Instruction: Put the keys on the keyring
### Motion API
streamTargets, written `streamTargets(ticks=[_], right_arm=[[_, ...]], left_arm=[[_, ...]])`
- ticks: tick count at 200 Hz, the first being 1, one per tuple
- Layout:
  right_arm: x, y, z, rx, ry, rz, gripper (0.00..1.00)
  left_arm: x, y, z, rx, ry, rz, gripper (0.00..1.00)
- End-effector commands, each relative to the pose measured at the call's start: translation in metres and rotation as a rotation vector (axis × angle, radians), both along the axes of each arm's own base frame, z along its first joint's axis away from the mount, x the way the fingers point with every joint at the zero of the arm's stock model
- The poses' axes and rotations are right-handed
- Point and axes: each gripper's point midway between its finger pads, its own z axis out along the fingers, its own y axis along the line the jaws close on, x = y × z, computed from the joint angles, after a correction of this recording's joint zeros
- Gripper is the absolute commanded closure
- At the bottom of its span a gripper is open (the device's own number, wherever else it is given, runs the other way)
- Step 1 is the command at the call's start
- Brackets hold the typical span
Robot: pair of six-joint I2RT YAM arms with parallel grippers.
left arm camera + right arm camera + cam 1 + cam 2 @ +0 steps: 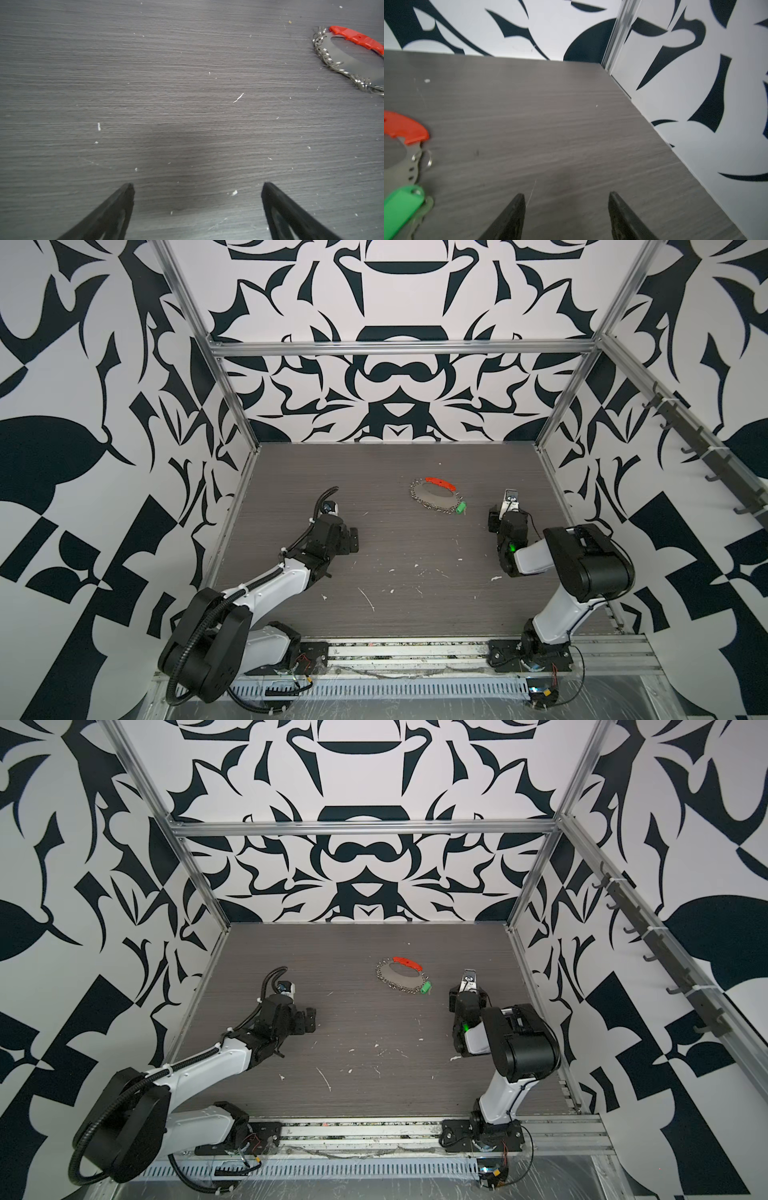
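The keyring (430,502) (395,981) is a metal loop hung with several small silvery rings and a curved red segment (440,482). It lies flat at mid-table in both top views. The keys, a green tag (460,509) (424,989) (402,205), lie against the loop's near right rim; whether the tag is threaded on it I cannot tell. My right gripper (566,197) is open and empty over bare table, to the right of the tag. My left gripper (197,187) (353,540) is wide open and empty, well left of the keyring (340,66).
The dark wood-grain table (395,572) carries small white flecks and scratches. Patterned walls and aluminium posts (618,35) close in the back and sides. The back right corner lies just beyond my right gripper.
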Motion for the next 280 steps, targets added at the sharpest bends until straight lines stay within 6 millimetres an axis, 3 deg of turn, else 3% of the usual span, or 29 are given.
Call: streamTargets(ticks=[1,22,43,73,103,109,142,177,183,187,191,214,252,280], right_arm=[[0.018,-0.001,0.030,0.008,-0.068,-0.012,0.34],[0.002,-0.009,0.043,0.090,-0.128,-0.075,0.33],[-0.007,0.001,0.059,0.178,-0.137,-0.022,0.34],[-0.015,0.012,0.069,0.088,0.054,0.063,0.29],[-0.026,0.008,0.046,0.080,0.069,0.046,0.27],[-0.029,0.008,0.038,0.095,0.068,0.043,0.27],[-0.034,0.009,0.004,0.097,-0.005,0.054,0.27],[-0.033,0.006,0.003,0.075,-0.002,0.042,0.28],[-0.035,0.006,0.003,0.075,-0.007,0.041,0.21],[-0.036,0.006,0.003,0.085,-0.012,0.037,0.05],[-0.037,0.004,0.004,0.087,-0.021,0.026,0.00],[-0.040,-0.001,0.004,0.089,-0.032,-0.006,0.00],[-0.028,0.021,-0.001,0.088,0.036,0.116,0.00],[-0.025,0.024,0.000,0.079,0.040,0.137,0.00]], left_arm=[[0.000,-0.007,-0.008,-0.014,0.065,-0.015,0.00],[0.000,-0.011,-0.008,-0.014,0.091,-0.031,0.00],[0.005,-0.010,-0.001,0.017,0.062,-0.039,0.01],[0.014,-0.005,0.018,0.046,0.008,-0.018,0.00],[0.026,0.001,0.036,0.070,-0.070,0.019,0.01],[0.029,0.005,0.051,0.062,-0.115,0.046,0.01],[0.040,0.027,0.078,0.134,-0.201,0.137,0.01],[0.047,0.061,0.095,0.164,-0.268,0.195,0.01],[0.048,0.068,0.098,0.169,-0.299,0.205,0.01],[0.048,0.071,0.098,0.178,-0.317,0.202,0.01],[0.048,0.074,0.098,0.190,-0.335,0.194,0.01],[0.048,0.084,0.093,0.276,-0.429,0.134,0.01],[0.059,0.108,0.069,0.262,-0.422,0.182,0.00],[0.061,0.119,0.057,0.272,-0.464,0.201,0.01]])
